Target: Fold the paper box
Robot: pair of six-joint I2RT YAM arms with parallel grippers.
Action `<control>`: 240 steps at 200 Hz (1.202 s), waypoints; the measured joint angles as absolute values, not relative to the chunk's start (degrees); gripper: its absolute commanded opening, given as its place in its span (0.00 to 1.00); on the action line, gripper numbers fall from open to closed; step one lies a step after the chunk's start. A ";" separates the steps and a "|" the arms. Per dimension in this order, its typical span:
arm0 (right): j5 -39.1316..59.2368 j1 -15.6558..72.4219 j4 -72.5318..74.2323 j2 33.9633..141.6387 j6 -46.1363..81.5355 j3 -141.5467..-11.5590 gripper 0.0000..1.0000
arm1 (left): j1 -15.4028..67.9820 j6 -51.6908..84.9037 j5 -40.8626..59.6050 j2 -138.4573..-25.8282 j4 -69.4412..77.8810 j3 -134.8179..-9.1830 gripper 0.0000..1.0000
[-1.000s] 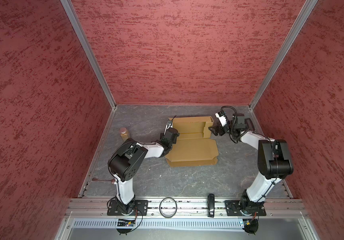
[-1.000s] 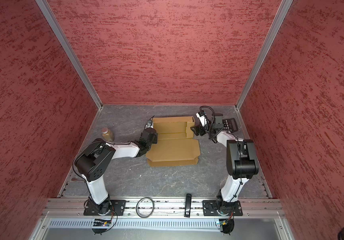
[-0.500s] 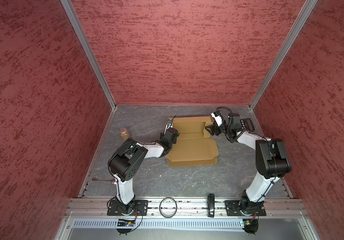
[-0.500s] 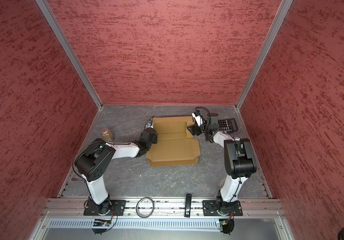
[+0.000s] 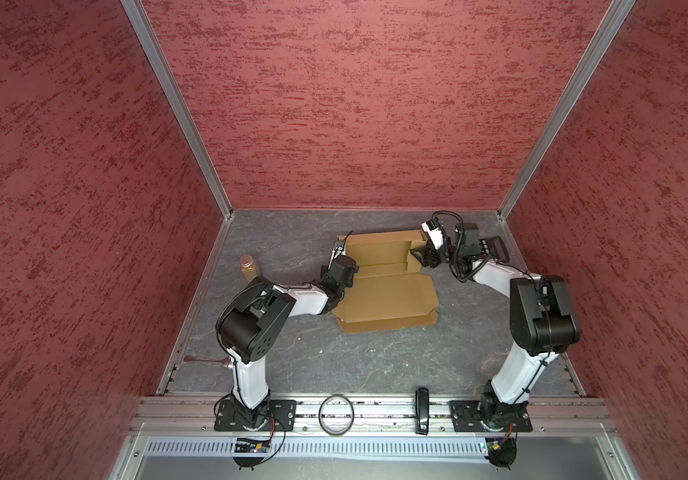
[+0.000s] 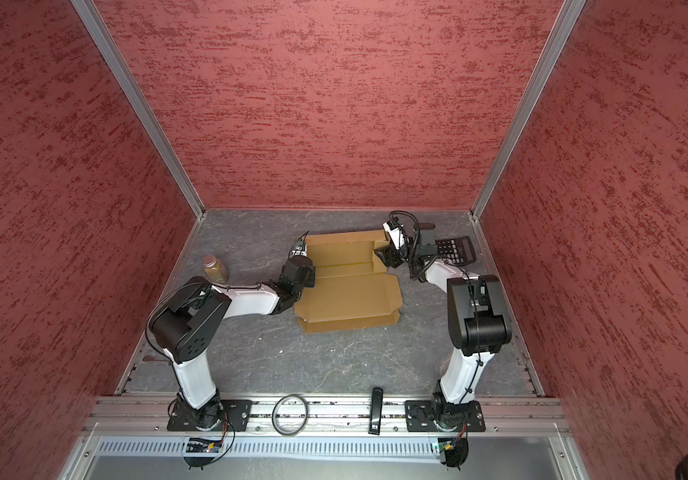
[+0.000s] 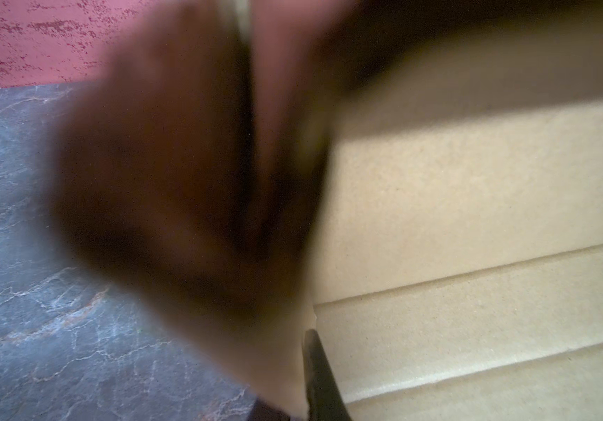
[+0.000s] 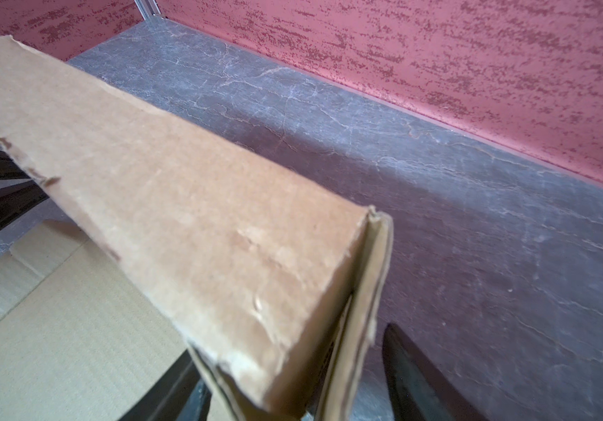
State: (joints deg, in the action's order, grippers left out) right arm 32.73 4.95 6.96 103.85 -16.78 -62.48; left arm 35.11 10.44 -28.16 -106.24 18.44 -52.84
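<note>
In both top views we're keeping the paper box (image 5: 386, 297) beside the calculator (image 6: 456, 249); left wrist, our left gripper (image 7: 292, 399) is clamping its left side wall upright; right wrist, our right gripper (image 8: 292, 390) is straddling the calculator-side corner, unclenched, lining up.

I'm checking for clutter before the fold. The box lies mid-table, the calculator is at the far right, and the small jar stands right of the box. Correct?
Not quite: the small jar stands left of the paper box, near the left wall, as both top views show. The box does lie mid-table, and the calculator is at the far right.
</note>
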 measured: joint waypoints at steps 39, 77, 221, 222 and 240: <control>32.38 5.61 6.17 104.05 -16.93 -63.29 0.68 | 35.11 10.44 -28.12 -106.24 18.44 -52.84 0.10; 31.40 6.57 5.72 104.07 -16.95 -63.59 0.65 | 35.24 10.48 -27.94 -106.24 18.44 -52.84 0.10; 28.01 8.05 3.79 103.61 -17.39 -63.59 0.51 | 35.44 10.72 -29.04 -106.24 17.96 -52.84 0.10; 27.94 8.08 3.75 103.59 -17.32 -63.59 0.51 | 35.44 10.70 -29.06 -106.24 17.96 -52.84 0.10; 27.24 8.27 3.46 103.26 -17.17 -63.46 0.48 | 35.46 10.72 -29.12 -106.24 17.93 -52.84 0.10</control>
State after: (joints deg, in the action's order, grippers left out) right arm 27.24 8.27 3.46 103.26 -17.17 -63.46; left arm 35.46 10.72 -29.12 -106.24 17.93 -52.84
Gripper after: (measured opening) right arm 0.496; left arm 0.105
